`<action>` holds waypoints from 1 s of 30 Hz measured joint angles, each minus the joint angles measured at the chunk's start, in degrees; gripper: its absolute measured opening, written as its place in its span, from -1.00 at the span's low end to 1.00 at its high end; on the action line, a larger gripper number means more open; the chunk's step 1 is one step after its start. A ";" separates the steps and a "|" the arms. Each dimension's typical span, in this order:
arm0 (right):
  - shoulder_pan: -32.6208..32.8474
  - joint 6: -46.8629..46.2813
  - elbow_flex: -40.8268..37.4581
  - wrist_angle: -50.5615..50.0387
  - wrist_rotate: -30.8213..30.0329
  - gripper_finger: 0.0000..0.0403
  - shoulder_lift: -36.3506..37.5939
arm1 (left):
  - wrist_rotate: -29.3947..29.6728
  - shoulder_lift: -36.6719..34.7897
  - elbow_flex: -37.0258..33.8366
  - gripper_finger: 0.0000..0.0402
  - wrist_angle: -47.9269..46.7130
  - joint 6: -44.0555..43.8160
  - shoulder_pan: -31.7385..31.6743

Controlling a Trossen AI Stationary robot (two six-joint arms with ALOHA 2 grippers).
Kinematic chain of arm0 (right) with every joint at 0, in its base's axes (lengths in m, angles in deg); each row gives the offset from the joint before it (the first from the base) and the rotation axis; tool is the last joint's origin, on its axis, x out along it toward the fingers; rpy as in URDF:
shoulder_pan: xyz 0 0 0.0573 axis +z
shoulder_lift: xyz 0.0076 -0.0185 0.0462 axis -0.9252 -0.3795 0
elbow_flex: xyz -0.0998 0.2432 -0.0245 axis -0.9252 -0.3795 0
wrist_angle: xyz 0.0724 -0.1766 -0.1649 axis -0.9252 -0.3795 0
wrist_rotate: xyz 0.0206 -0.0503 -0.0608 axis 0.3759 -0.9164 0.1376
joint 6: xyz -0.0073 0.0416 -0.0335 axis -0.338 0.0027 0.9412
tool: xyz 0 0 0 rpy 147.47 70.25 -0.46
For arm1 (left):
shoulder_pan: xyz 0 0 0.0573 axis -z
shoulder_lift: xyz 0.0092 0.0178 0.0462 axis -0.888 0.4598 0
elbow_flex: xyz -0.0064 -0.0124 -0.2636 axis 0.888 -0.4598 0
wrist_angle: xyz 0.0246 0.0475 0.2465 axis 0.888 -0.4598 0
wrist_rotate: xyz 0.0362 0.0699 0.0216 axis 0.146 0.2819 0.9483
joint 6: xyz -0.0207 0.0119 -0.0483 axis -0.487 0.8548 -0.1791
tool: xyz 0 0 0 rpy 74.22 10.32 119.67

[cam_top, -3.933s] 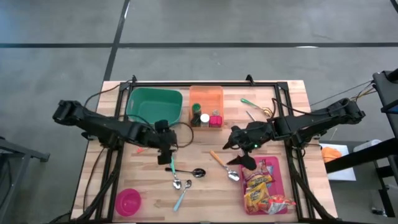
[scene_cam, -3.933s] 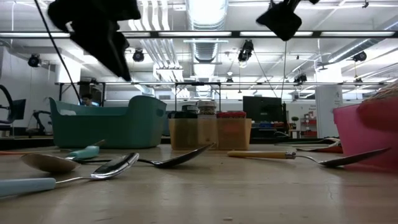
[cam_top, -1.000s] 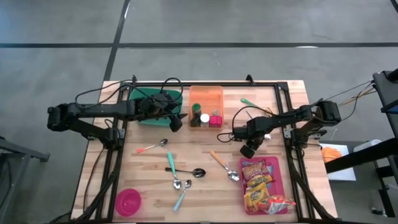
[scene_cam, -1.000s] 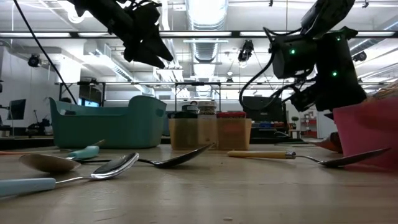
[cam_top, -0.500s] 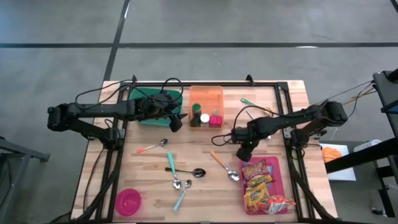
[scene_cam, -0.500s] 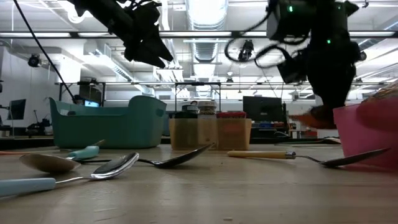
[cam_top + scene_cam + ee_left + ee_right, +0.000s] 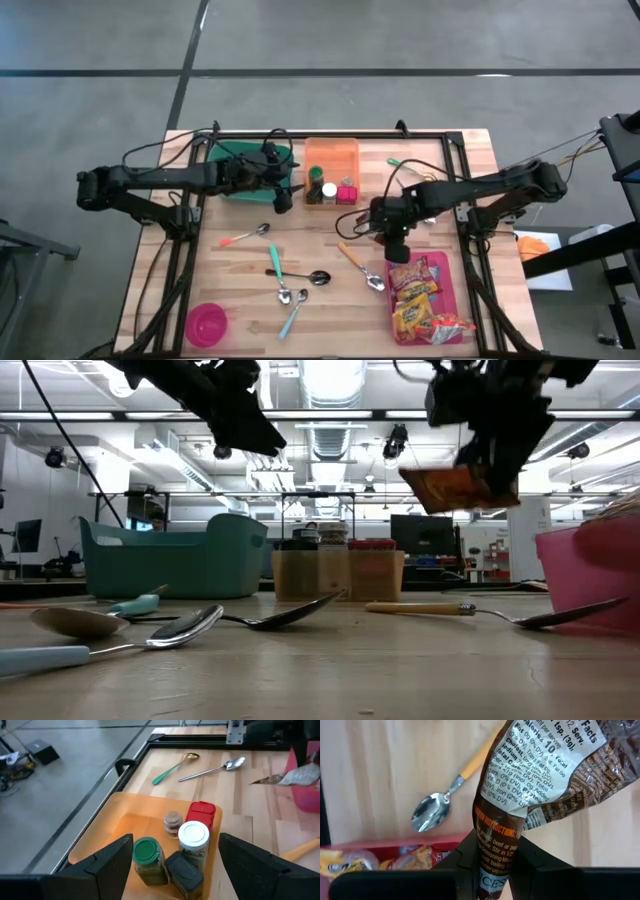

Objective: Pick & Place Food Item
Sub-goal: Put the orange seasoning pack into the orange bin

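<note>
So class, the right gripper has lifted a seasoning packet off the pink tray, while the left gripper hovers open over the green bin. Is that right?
Not quite. The left gripper hovers open over the orange bin of spice jars, as the left wrist view shows. The right gripper does hold the packet above the table, near the pink tray.

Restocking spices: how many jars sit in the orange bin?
5, clustered at one end of the orange bin: green-lidded jar, black-lidded jar, white-lidded jar, red-lidded jar, small brown-lidded jar. None looks hidden.

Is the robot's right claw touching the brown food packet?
Touching. The right wrist view shows the right gripper shut on the brown packet, its fingers pinching the packet's bottom edge. The low view shows it hanging in the air.
</note>
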 joint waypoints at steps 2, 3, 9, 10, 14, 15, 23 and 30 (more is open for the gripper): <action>-0.09 3.00 0.81 -0.39 0.09 -0.70 0.58 | -0.04 0.03 -0.06 0.47 0.13 1.36 0.42; -0.21 4.32 1.26 -0.55 0.09 -0.70 0.86 | -0.03 0.02 -0.07 0.47 0.37 2.27 0.63; -1.33 9.30 3.21 -0.24 0.53 -0.70 1.67 | -0.09 0.22 -0.33 0.47 3.36 5.64 1.97; -1.61 9.50 3.50 -0.28 1.86 -0.70 1.67 | -0.23 0.36 -0.27 0.47 3.88 5.77 1.99; -3.85 11.28 5.08 0.64 11.50 -0.70 3.09 | -2.38 0.47 0.49 0.47 5.41 5.86 1.98; -4.36 11.68 5.46 1.07 12.51 -0.70 3.67 | -4.33 0.46 0.95 0.47 6.14 5.85 1.94; -8.34 6.40 12.99 5.24 29.53 -0.70 3.94 | -13.82 1.06 5.07 0.47 9.66 10.99 3.53; -8.76 -1.02 21.05 4.95 34.37 -0.70 0.68 | -13.73 1.24 9.64 0.47 10.47 10.85 3.34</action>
